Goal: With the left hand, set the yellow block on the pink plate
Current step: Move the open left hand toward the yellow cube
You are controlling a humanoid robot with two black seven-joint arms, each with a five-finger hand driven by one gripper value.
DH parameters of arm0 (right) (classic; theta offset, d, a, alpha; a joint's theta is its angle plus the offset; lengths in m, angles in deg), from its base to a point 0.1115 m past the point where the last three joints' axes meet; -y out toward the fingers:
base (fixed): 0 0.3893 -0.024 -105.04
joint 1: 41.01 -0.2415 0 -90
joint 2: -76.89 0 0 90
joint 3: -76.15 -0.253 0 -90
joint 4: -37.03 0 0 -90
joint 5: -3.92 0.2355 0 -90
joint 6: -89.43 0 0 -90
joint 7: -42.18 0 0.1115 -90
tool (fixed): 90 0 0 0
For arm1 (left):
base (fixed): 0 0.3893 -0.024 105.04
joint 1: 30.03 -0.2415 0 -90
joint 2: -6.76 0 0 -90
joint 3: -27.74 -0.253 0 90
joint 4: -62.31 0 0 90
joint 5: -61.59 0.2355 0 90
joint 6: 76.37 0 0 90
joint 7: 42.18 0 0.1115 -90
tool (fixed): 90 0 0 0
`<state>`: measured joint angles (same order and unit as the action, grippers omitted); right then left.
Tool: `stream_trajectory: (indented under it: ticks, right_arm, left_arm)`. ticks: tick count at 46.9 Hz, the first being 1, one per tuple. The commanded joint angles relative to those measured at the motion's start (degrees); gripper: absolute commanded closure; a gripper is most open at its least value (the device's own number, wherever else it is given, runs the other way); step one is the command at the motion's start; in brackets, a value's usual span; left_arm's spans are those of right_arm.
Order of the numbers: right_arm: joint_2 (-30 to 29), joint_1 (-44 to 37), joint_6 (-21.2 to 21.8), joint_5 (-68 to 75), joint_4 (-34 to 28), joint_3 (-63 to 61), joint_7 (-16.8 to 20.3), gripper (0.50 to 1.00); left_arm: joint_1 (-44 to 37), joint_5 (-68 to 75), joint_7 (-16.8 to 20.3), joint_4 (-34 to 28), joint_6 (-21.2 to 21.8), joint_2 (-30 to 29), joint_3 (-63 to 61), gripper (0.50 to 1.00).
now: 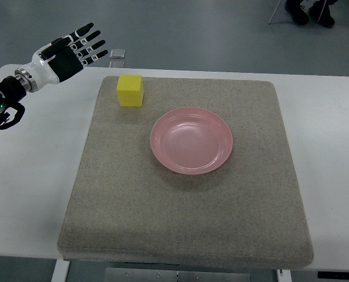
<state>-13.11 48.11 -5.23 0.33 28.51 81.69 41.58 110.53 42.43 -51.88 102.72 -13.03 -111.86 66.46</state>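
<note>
White table [39,176] carries everything, and a grey felt-like mat [186,223] covers most of its middle. Near the centre of the mat sits the pink plate [191,140], round and shallow, with nothing in it. The yellow block [130,90] stands on the mat near its far left corner, apart from the plate and up and to the left of it. The left hand [74,50] hovers over the table's far left corner, to the left of the block and not touching it, its black and white fingers [91,42] spread straight and holding nothing. A small grey object [117,54] lies at the table's far edge, just beside the fingertips. No readable writing shows on any of these.
</note>
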Motion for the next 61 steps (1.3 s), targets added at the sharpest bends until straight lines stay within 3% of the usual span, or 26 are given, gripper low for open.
stream_trajectory:
  ticks: [1, 20, 30, 38, 61]
  right_arm:
    - [0.0, 0.0, 0.0, 0.0, 0.0, 0.0, 0.0, 0.576]
    - [0.0, 0.0, 0.0, 0.0, 0.0, 0.0, 0.0, 0.576]
    - [0.0, 0.0, 0.0, 0.1, 0.0, 0.0, 0.0, 0.576]
    - [0.0, 0.0, 0.0, 0.0, 0.0, 0.0, 0.1, 0.576]
    - [0.0, 0.0, 0.0, 0.0, 0.0, 0.0, 0.0, 0.576]
  left_arm:
    - [0.1, 0.0, -0.2, 0.3, -0.1, -0.1, -0.9, 0.506]
    - [0.2, 0.0, 0.8, -1.1, -0.3, -1.9, -1.1, 0.506]
    - [0.8, 2.3, 1.0, -2.2, -1.9, -5.7, -1.9, 0.506]
    - [3.7, 15.8, 1.0, -1.7, -8.3, -8.9, -5.0, 0.506]
    - [14.0, 62.0, 1.4, 2.1, -8.3, -9.4, -5.1, 0.506]
